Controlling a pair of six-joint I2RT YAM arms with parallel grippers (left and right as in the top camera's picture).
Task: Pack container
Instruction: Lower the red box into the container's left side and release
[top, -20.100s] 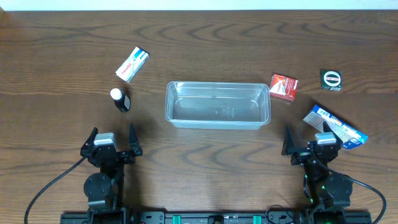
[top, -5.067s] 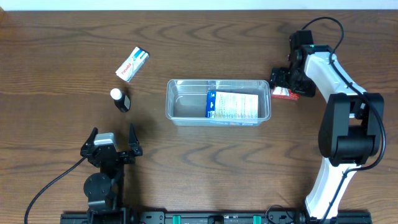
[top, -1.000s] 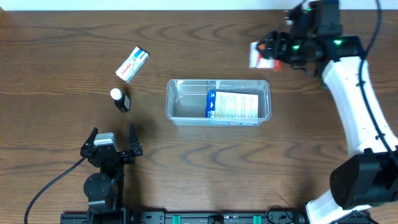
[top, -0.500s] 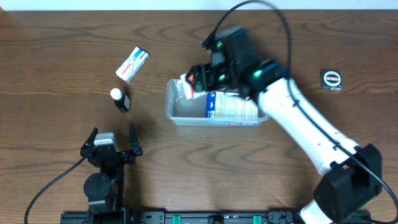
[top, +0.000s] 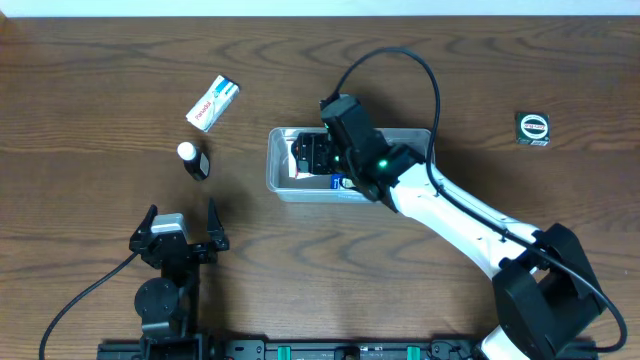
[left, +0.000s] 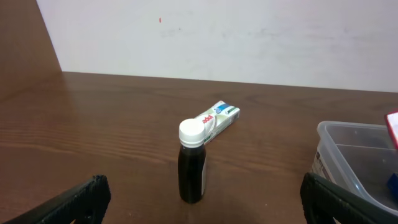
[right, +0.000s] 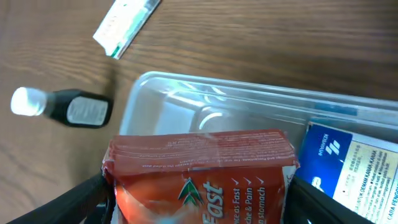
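Right wrist view. The right gripper (right: 202, 208) clasped a red carton (right: 199, 165) printed "Fast", one dark finger at each lower corner. Directly behind the carton lay the clear plastic container (right: 186, 93), with a blue-and-white box (right: 348, 168) inside at the right. Left of the container, on the brown wooden worktop (right: 280, 43), was a black bottle (right: 74, 109) with a white cap. A white-and-green carton (right: 126, 25) lay at the top.
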